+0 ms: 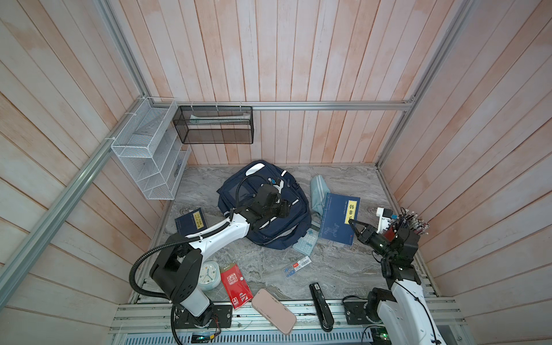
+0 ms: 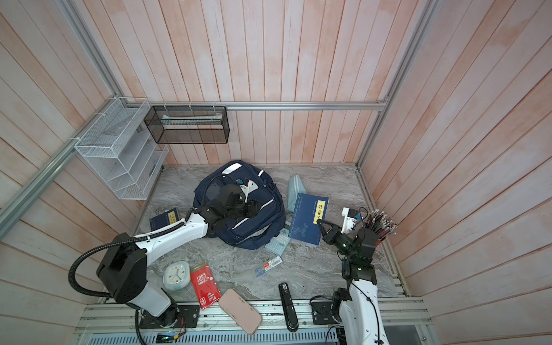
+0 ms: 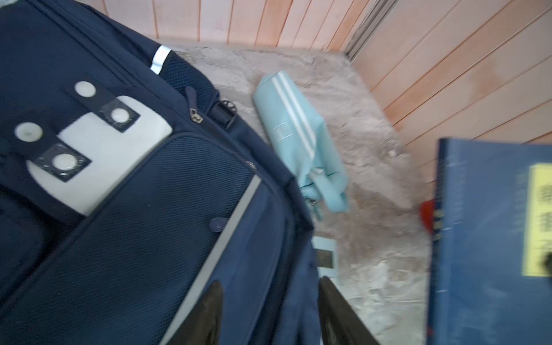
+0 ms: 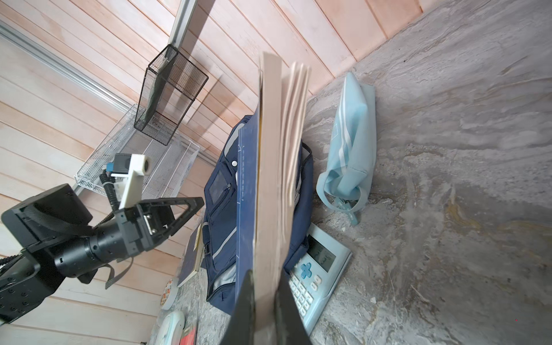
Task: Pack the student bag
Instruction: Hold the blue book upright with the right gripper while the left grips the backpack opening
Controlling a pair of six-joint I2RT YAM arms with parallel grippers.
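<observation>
Right claw (image 4: 265,310) is pinching the blue book (image 1: 337,215) beside the student bag (image 1: 286,236); left claw (image 3: 271,313) is gaping, empty, over the bag; the fanning pages (image 4: 294,134) are needing a level carry.

Student bag (image 1: 274,239) (image 2: 251,239), a large navy-blue fabric backpack, lies front side up on the grey marbled bench (image 1: 343,268), near the back wall (image 1: 298,134). White reflective stripes, white patches with round studs and textured front pockets face upward.
</observation>
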